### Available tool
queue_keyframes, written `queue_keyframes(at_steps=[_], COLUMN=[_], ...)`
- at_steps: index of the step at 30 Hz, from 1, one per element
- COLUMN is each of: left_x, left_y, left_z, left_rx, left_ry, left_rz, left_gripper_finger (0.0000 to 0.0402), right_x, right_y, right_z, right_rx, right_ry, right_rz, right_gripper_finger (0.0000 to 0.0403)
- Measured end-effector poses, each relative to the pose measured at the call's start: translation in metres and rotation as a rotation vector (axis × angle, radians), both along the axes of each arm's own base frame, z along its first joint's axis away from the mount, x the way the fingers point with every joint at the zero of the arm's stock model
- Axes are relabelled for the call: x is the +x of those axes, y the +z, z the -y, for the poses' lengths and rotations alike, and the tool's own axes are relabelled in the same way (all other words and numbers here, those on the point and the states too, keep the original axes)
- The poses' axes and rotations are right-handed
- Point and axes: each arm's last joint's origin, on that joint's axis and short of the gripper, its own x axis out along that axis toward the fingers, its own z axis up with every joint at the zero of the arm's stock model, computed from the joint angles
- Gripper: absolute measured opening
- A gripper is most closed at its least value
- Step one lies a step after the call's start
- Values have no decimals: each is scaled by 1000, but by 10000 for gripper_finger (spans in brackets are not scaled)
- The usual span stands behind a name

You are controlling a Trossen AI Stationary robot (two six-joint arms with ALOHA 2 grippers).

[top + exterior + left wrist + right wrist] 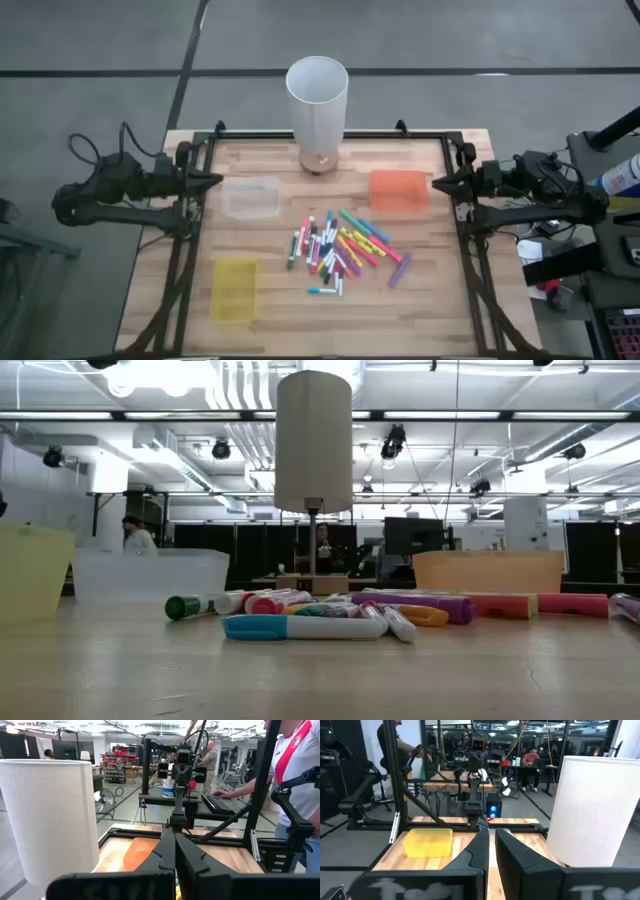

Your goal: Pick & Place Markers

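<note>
The bench point(270, 300) carries everything I need, and nothing on it has been picked yet. The lamp point(317, 100) stands tall at its 12 o'clock edge, out of my working paths. Three trays ring the centre: orange tray point(397, 189) toward 2 o'clock, clear tray point(251, 197) toward 10 o'clock, yellow tray point(235, 288) toward 8 o'clock. I judge they are spread like that so either arm can reach one for sorting.

My left arm point(120, 195) waits at 9 o'clock and my right arm point(530, 190) at 3 o'clock, both reaching in over the bench's edge. My left jaws point(174, 851) are fully closed on nothing; my right jaws point(491, 851) show only a sliver of a gap and hold nothing either.

The markers point(340, 250) lie in a loose heap just past centre toward 5 o'clock, overlapping, some strays at the fringe.

From above I see the whole layout. The low view shows what that hides: markers stacked on one another, a blue-capped one point(300, 627) nearest. The wrist views miss nearly all of the heap.
</note>
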Motion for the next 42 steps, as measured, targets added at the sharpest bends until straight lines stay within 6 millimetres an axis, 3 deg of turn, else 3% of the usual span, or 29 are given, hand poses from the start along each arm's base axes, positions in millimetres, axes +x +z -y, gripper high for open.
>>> queue_keyframes(at_steps=[40, 42], left_x=[0, 0], left_y=[0, 0], left_z=[0, 0], left_rx=[0, 0], left_ry=[0, 0], left_rz=[0, 0], left_gripper_finger=[0, 0], right_x=[0, 0], right_y=[0, 1], right_z=[0, 0], right_rx=[0, -80], right_ry=[0, -3], right_rz=[0, 6], right_gripper_finger=[28, 28])
